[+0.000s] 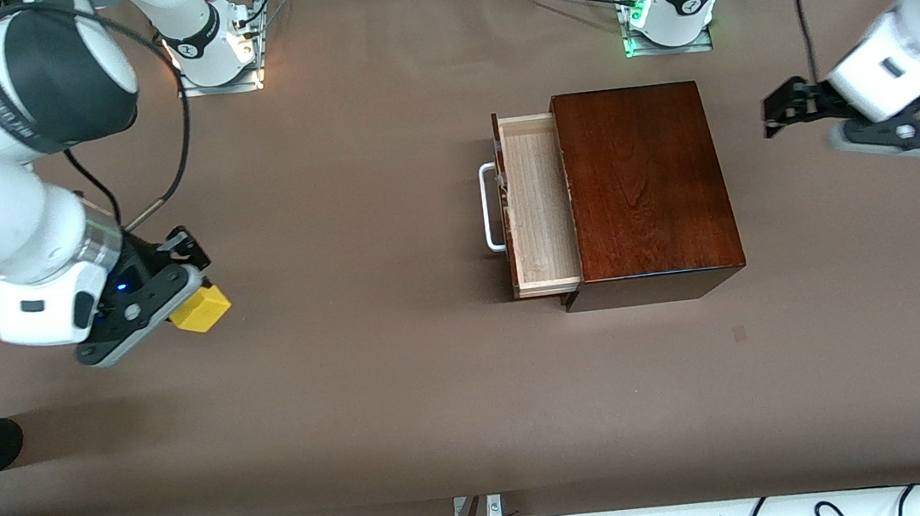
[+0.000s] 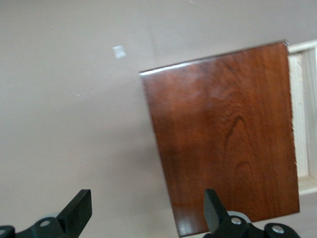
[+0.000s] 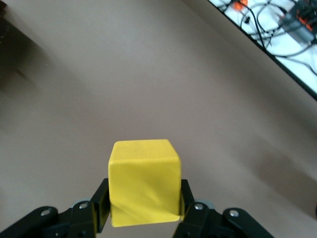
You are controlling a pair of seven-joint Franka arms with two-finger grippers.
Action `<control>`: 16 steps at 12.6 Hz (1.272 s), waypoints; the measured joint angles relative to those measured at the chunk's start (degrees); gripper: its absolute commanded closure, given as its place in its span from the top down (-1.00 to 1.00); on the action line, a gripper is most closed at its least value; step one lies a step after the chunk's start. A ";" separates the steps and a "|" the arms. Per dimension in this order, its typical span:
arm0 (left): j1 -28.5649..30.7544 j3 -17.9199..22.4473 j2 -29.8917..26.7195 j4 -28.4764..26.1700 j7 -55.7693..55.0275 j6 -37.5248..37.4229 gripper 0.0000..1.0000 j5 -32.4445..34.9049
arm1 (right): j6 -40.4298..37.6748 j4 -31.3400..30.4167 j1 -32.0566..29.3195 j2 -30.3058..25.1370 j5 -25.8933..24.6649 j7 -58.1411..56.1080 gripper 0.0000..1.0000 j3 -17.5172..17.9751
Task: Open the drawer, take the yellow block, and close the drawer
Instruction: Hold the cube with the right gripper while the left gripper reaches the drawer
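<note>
The table is big and brown. On it sits the box, toward the left arm's end. The drawer sticks out of the box toward the right arm's end. It is pulled open and its tray looks empty. Its white handle faces the right arm.

The right gripper is over the table at the right arm's end, well apart from the box. Its fingers are squeezed tight on the yellow block. The block is out of the drawer. It is well above the table.

The left gripper is moving over the table at the left arm's end, just beside the box. Its fingers are spread wide and it holds nothing.

The drawer must be pushed shut next, I think. It slides along the table from one arm's end to the other. The push has to go on the handle side, toward the box. The left gripper is nearer the box, but it is at the box's closed end.

The wall of the box hides the inner part of the drawer. Part of the right gripper is hidden by its own arm.
</note>
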 measured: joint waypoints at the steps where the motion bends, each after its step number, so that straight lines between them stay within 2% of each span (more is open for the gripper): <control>1: -0.24 -2.04 1.19 0.00 0.01 -0.07 1.00 -0.87 | -0.48 -0.28 -0.36 0.00 -0.01 0.31 -1.00 -0.57; 3: -0.61 -6.99 4.40 0.31 0.04 0.18 1.00 -4.10 | -0.45 -1.59 -1.47 0.01 -0.01 0.53 -1.00 -2.29; 5: -1.17 -12.99 9.41 3.23 0.46 0.81 1.00 -4.75 | 1.95 -5.14 -3.30 -0.39 0.00 1.17 -1.00 -3.23; 8: -2.11 -22.42 19.00 8.43 3.40 7.78 1.00 -4.78 | 10.88 -18.12 -4.70 -4.15 0.01 5.70 -1.00 -5.56; 12: -9.40 -23.88 26.22 9.75 14.04 22.38 1.00 -4.78 | 24.59 -35.20 -4.84 -7.77 -0.05 9.77 -1.00 -10.85; 14: -12.86 -23.90 29.52 9.83 20.29 28.43 1.00 -3.64 | 29.58 -40.43 -5.12 -7.45 -0.06 11.52 -1.00 -12.93; 16: -15.56 -23.91 33.28 9.88 25.47 32.12 1.00 1.66 | 31.32 -42.96 -5.18 -6.35 -0.20 15.86 -1.00 -13.47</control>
